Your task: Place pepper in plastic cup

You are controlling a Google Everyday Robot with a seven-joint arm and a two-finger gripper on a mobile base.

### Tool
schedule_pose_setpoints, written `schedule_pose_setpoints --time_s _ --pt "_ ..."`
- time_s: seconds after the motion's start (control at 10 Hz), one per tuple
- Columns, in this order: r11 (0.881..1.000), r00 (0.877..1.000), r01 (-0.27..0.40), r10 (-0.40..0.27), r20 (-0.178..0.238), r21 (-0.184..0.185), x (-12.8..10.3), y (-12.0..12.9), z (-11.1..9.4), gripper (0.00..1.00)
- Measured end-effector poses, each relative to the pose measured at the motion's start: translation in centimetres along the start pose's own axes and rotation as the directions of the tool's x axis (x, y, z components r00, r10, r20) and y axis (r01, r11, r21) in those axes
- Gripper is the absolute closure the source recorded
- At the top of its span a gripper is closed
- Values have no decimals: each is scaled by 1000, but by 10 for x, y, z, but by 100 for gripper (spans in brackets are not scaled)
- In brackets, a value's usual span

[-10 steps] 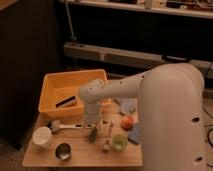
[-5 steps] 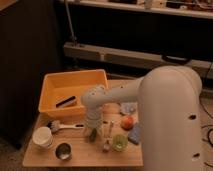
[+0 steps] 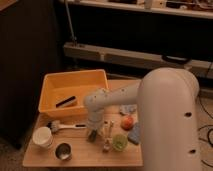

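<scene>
Handling is the first question here: the pepper [image 3: 91,137] shows only as a dark sliver on the wooden table [image 3: 80,159], right under the gripper [image 3: 93,133]. The gripper is lowered to the tabletop just in front of the yellow bin [image 3: 50,85]. Whether the claw is released, clenched or already grasping the pepper cannot be told from this view. The pepper is probably very light and fairly stiff, and its smooth, waxy skin could let it slip or roll out of a loose pinch. The best hold is likely across its width near the middle, where it balances, with a modest squeeze so the flesh is not bruised. Its long axis is hard to read because the gripper covers most of it. The part that shows seems to run from the far side of the table toward the near side rather than across it, and which end is the stem cannot be told. The plastic cup [image 3: 119,143] stands near the table's front edge, with a long thin utensil lying flat between it and the gripper and the orange-red fruit [image 3: 127,121] just behind it. The cup looks short and light, so the pepper would probably go in one end first and lean on the rim, and a nudge could tip the cup.
</scene>
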Motion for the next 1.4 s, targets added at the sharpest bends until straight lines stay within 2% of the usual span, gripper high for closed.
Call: schedule_pose_setpoints --time_s 0.3,0.5,0.7,0.8,1.0,1.2,1.3,1.4 --pt "1000 1000 -4 4 1 -2 0 -1 -2 95" --pt "1000 1000 -2 2 1 -1 0 -1 -2 100" --pt "1000 1000 0 0 11 12 7 2 -16 100" --pt "1000 1000 1 -1 10 26 11 1 -29 100" --pt "998 999 30 -30 11 57 32 3 -77 100" --pt "996 998 61 -61 1 69 53 2 -118 100" --pt "994 996 86 -85 -25 65 69 -4 -143 100" --pt "994 994 98 -95 -52 54 82 -14 -160 100"
